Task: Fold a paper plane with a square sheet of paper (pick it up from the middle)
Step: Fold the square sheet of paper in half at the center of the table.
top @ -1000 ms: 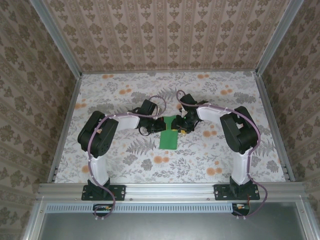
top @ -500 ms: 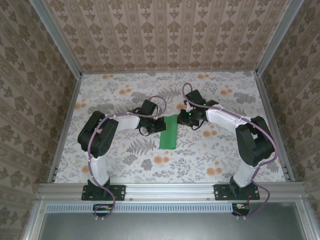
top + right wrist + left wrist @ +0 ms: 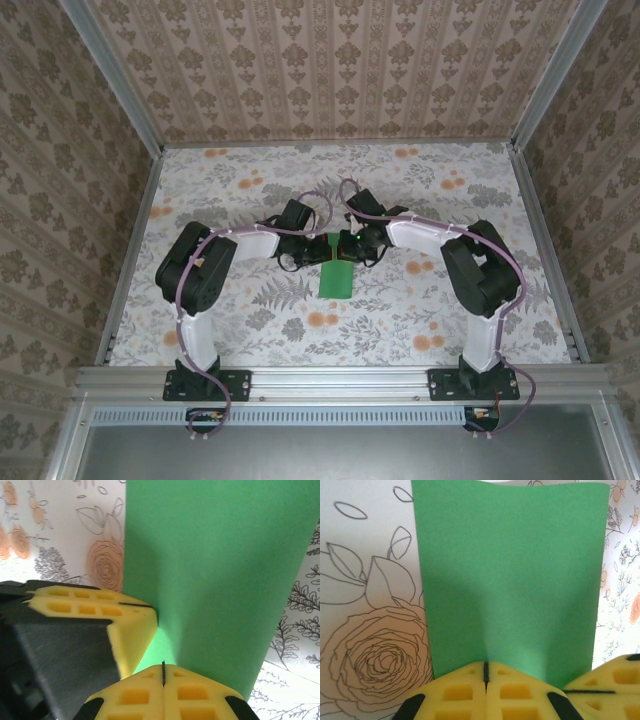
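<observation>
One pincer bites an edge of the green sheet. Our left pincer is closed on it and our right pincer is closed empty above it, pads pressed flat, just beside each other. Ahead of the fingertips the sheet runs straight out over the flowered tabletop.

The thin bright green sheet of paper looks like a narrow, smooth rectangle. It lies lengthwise mid-way across the flowered table, faintly puckered at its far end.
</observation>
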Motion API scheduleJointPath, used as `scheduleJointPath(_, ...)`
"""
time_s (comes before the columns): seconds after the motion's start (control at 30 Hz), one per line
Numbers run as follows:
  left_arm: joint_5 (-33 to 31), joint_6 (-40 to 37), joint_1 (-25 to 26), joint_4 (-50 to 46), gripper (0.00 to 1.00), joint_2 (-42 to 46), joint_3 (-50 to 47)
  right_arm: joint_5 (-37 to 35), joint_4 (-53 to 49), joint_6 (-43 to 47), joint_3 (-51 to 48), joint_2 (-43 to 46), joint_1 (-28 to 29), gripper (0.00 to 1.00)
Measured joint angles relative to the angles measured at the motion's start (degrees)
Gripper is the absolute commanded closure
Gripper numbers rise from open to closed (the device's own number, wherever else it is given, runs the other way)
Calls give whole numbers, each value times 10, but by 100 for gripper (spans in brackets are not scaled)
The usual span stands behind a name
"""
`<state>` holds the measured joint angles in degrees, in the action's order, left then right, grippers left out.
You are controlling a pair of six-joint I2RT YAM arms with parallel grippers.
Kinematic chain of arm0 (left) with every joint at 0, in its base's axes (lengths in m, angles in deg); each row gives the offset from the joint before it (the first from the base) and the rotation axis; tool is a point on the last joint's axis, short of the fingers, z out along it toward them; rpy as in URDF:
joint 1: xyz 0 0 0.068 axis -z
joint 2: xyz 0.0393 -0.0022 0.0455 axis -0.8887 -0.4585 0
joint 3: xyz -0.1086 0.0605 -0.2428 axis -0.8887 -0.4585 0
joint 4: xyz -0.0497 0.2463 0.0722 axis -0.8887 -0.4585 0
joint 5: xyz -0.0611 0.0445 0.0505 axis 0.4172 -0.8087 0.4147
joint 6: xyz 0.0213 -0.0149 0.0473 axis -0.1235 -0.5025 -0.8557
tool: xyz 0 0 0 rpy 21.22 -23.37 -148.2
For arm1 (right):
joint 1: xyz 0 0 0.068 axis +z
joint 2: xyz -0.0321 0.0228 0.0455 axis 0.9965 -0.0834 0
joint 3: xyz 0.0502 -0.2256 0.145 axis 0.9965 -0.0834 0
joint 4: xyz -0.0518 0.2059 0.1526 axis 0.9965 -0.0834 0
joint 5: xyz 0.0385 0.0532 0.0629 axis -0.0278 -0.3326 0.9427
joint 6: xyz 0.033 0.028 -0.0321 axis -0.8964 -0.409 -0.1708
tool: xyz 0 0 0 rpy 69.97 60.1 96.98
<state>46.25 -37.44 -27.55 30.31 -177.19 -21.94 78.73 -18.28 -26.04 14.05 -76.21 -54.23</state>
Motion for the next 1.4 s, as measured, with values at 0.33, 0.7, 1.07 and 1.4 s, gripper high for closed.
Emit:
scheduleJointPath(0.33, 0, 15, 0, -1, 100, -2, 0, -11, -6, 0, 2, -32, -5, 95)
scheduleJointPath(0.7, 7, 21, 0, 6, 100, -8, 3, 44, 96, 27, -131, 35, -74, 100)
scheduleJointPath(1.07, 9, 21, 0, 4, 100, -10, 7, 58, 108, 31, -161, 91, -105, 100)
scheduleJointPath(1.4, 11, 21, 0, 0, 100, -11, 10, 101, 144, 33, -85, 8, -69, 100)
